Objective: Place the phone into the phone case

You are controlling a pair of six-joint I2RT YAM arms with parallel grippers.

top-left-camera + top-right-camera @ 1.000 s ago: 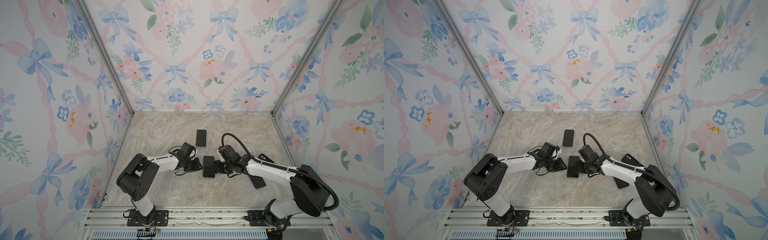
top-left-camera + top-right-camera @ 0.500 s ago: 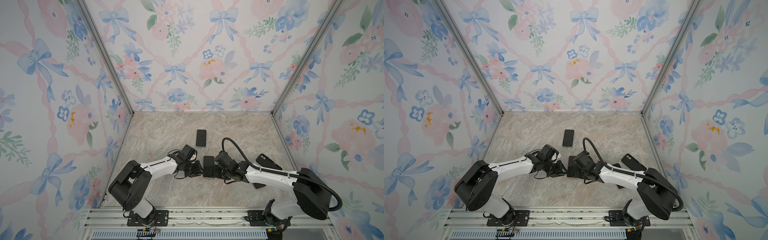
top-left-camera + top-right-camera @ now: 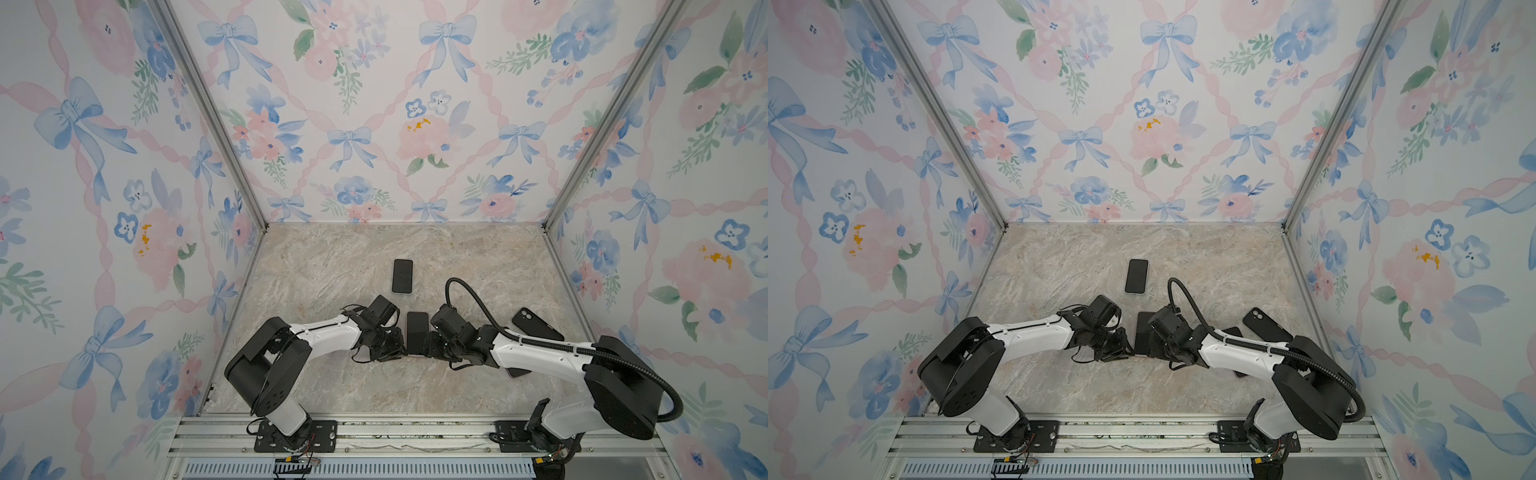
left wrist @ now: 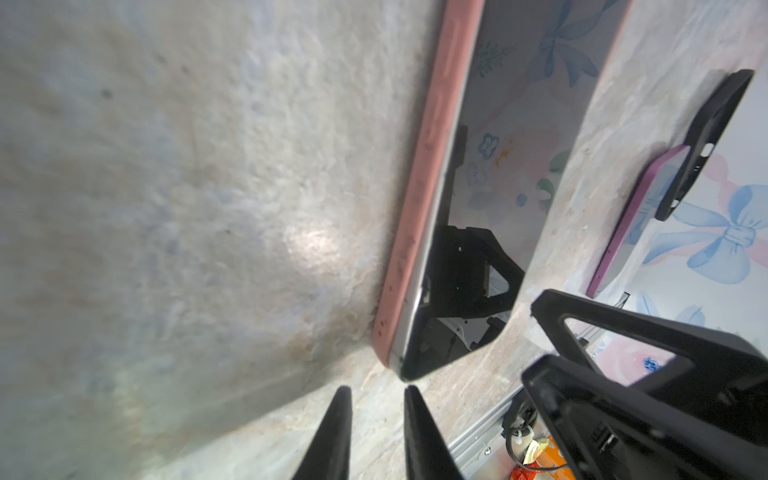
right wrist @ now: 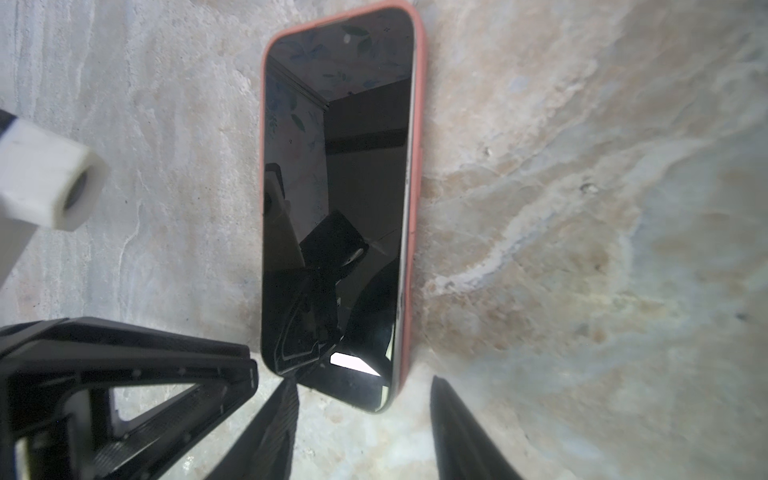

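- Left gripper (image 4: 377, 411): low over marbled beige bench (image 3: 316, 386), jaws narrowly parted, empty, tips just beside phone's near corner.
- Black-screened phone (image 5: 336, 208): flat at bench centre, only partly seated in salmon-pink soft phone case (image 4: 428, 187); silver edge shows along rim.
- Right gripper (image 5: 363, 409): open, fingertips straddling phone's near end; contact unclear.
- Black case with camera cutout (image 3: 536, 324): far right, apart.

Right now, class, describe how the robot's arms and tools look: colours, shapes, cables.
Left arm and right arm: white shells, bulky black joints. A thick ribbed black hose runs along the right arm; thin black wires loop at the left wrist. Left tool and right tool: black, tapered, pointed fingers.
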